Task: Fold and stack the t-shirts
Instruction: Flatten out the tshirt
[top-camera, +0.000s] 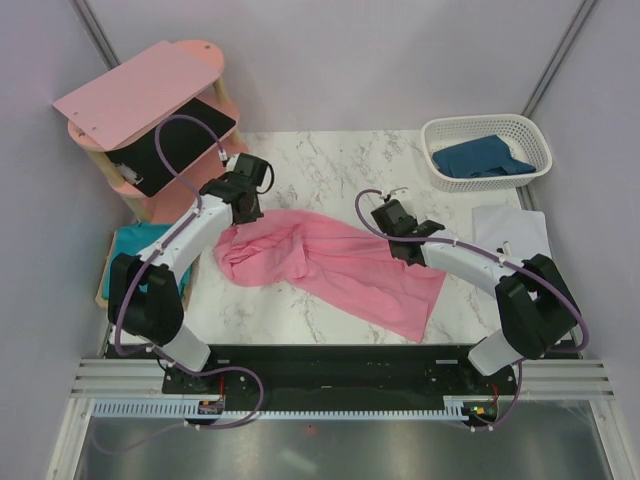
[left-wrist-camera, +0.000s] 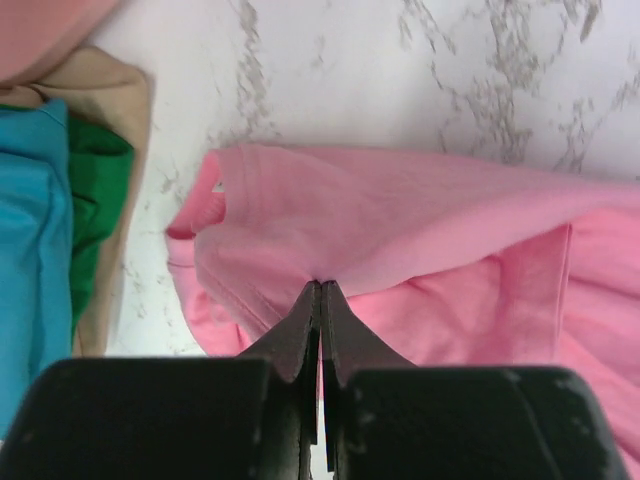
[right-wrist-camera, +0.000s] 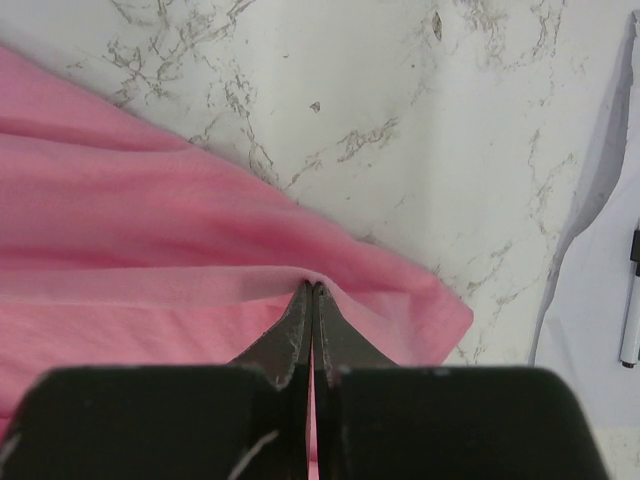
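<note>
My left gripper (left-wrist-camera: 320, 288) and right gripper (right-wrist-camera: 314, 290), both clenched on the pink t-shirt (top-camera: 345, 268) (crumpled on the marble table (top-camera: 300, 160)), pinch its far edge, presumably to spread it flat for folding.

Marble table (top-camera: 330, 165) — pale lilac walls (top-camera: 350, 60)

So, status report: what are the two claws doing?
Left gripper shut on pink t-shirt. Right gripper likewise. Shirt unfolded on table. Nothing blocking.
</note>
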